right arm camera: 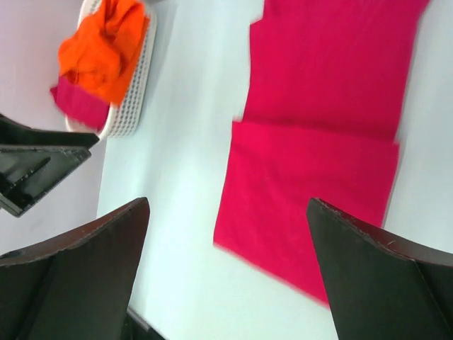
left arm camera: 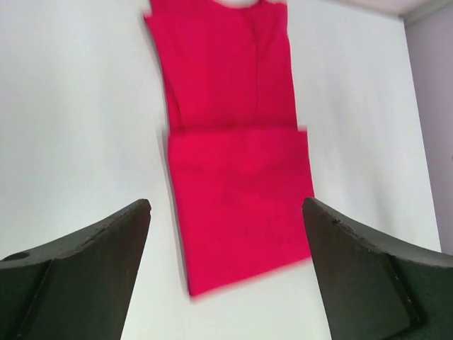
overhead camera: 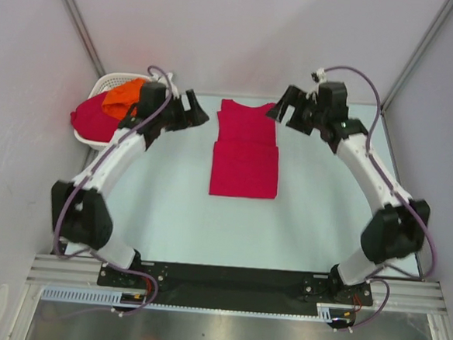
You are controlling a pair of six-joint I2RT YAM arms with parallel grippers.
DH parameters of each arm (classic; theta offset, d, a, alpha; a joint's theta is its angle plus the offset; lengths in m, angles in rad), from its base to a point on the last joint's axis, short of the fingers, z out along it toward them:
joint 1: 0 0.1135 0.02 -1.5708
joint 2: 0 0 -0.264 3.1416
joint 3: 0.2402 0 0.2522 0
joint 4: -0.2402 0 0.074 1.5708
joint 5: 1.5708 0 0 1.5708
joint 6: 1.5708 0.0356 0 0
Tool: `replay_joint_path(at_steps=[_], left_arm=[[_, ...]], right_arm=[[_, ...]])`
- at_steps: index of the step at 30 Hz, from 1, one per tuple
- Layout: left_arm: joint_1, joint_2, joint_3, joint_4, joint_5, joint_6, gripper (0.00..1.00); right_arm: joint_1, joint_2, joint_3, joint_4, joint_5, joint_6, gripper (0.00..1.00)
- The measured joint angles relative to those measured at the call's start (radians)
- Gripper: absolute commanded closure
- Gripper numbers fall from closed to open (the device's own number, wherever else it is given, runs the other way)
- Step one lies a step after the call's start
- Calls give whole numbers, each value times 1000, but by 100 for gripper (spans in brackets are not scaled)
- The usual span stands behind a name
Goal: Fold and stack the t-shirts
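1. Standing wide apart, the jaws of the left gripper (left arm camera: 226,205) hold nothing. Its wrist view shows both dark fingers (left arm camera: 92,269) clear of the cloth below them.
2. Right gripper (right arm camera: 226,202): jaws likewise spread wide with nothing between them, raised above the table (overhead camera: 162,204).
3. Position of the grippers: both are at the far part of the table. The left one is just left of the spread cloth's far end and the right one just right of it, their tips turned inward toward each other.
4. Flat crimson-pink t-shirt (overhead camera: 246,152): it lies at the middle of the table between the two grippers and touches neither. The far section is narrower, with the neckline at its far edge. The near section is a slightly wider rectangle that meets it along a straight crosswise edge. Whether this is one garment folded or two laid together cannot be told.
5. Basket (overhead camera: 89,137): white, slotted plastic, at the far left edge of the table, beside the left arm and well apart from the flat cloth.
6. Orange t-shirt (overhead camera: 123,94): crumpled, heaped on top inside the basket.
7. Crumpled crimson-pink t-shirt (overhead camera: 86,115): bunched in the same basket under and beside the orange one, spilling over the left rim.
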State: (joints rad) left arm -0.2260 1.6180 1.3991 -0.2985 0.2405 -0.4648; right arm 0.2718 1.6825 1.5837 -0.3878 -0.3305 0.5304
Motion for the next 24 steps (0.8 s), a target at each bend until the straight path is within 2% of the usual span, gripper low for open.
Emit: replay_joint_path(at_steps=[4, 8, 12, 17, 20, 24], left_arm=[[-30, -259, -284, -18, 10, -9, 10], [-66, -397, -537, -27, 30, -55, 14], [-90, -459, -732, -16, 51, -125, 23], [-92, -454, -844, 76, 73, -219, 26], [-100, -406, -850, 149, 82, -253, 32], [-111, -318, -850, 230, 81, -272, 35]], right_arm=[[38, -245, -326, -8, 6, 19, 3], [55, -335, -605, -26, 28, 55, 7], [70, -368, -821, -50, 35, 101, 15], [89, -374, -879, -16, 50, 132, 25], [91, -362, -879, 45, 65, 149, 28], [91, -302, -879, 116, 83, 158, 30]])
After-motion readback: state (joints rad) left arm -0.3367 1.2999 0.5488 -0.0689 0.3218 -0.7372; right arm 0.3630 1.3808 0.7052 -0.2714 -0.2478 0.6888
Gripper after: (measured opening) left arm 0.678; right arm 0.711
